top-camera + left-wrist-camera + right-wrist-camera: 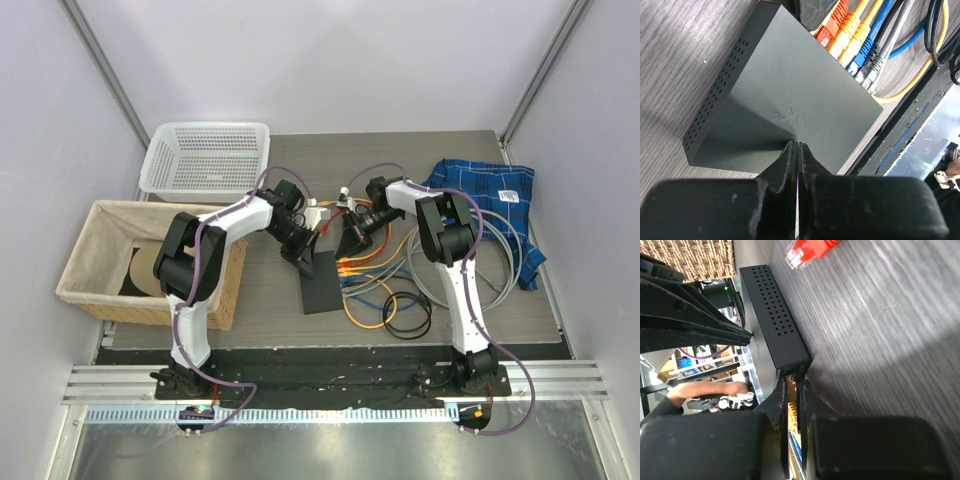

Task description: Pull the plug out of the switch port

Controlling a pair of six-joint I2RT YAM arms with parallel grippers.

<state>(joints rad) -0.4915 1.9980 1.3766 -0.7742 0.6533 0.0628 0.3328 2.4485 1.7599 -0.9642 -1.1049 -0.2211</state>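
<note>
while the left gripper [797, 150] sits pinched shut, tips on the switch [790, 85] lid, embossed "tp-link" reads upside down; right gripper [792, 387] closed too, at switch corner; orange, yellow, blue plugs [847, 32] in ports; switch flat mid table [250, 310].

The grey wood-grain surface [400, 150] extends on every side of the left hand [303, 262] and right hand [350, 245]. Plain pale lilac walls [330, 60] enclose it beyond and beside them, joined at metal corner posts [105, 70]. Nearer than the hands, an aluminium rail [570, 380] borders a shiny metal sheet [330, 450]. Lighting is even and shadows are soft.
</note>
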